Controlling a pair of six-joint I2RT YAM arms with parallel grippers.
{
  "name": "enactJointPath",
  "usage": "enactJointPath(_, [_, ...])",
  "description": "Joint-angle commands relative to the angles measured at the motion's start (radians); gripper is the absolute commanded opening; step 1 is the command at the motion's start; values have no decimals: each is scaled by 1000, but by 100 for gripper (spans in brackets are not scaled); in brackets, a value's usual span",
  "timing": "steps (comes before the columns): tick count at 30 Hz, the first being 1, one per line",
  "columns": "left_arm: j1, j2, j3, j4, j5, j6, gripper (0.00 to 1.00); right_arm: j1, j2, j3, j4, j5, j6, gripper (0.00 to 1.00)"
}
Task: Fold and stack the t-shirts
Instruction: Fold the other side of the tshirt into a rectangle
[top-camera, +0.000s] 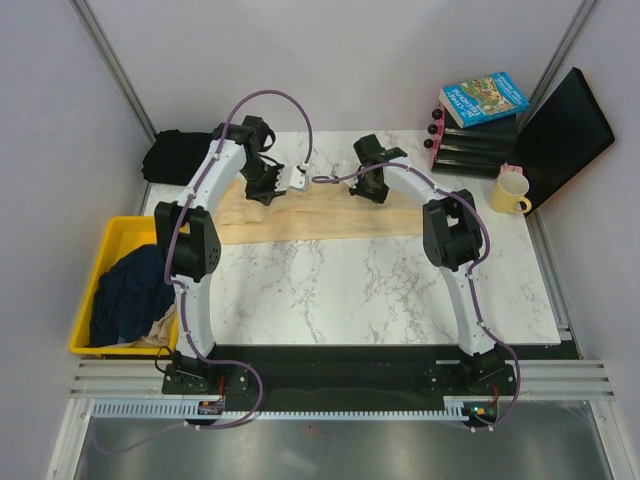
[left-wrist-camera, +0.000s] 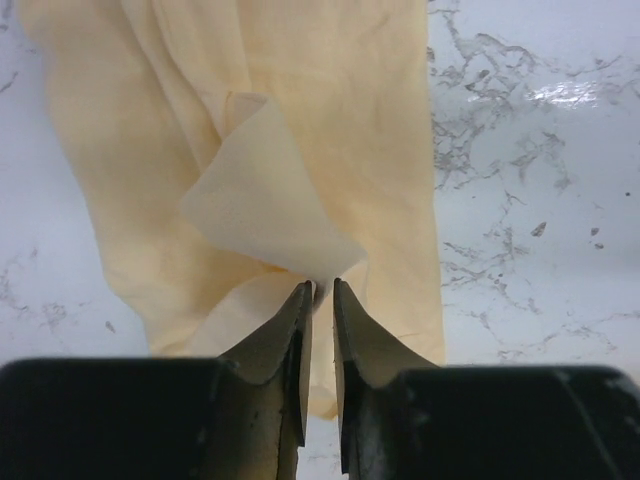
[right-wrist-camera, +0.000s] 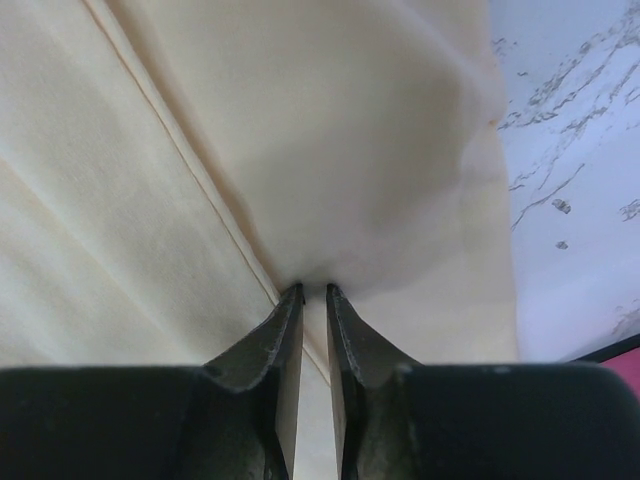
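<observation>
Cream-yellow tee (top-camera: 330, 218), grey-veined white marble tbl (top-camera: 380, 290), yellow bin (top-camera: 115, 235)

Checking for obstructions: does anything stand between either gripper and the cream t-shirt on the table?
Nothing visible does. The jaws of the right gripper are slightly open right at the cream t-shirt; those of the left gripper meet a raised flap of it. The yellow mug and book sit at the far right corner, apart from the cloth.

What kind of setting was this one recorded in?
Probably a lab test cell, not a home: pale partition walls box in the marble-pattern table, the left arm and right arm are bolted to a metal rail, and a yellow bin holds a navy shirt.
</observation>
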Motion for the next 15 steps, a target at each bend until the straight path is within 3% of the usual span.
enactJointPath(1, [-21,-18,-40,-224,0,57,21,12,41,-34,-21,-49,1,25])
enactJointPath(4, [-25,-24,-39,-224,-5,65,36,12,40,-31,-19,-46,1,32])
enactJointPath(9, [-26,-15,22,-217,-15,55,40,12,41,-28,-19,-44,1,37])
enactJointPath(15, [12,116,161,-45,-246,-112,41,13,52,-5,-21,-48,13,38])
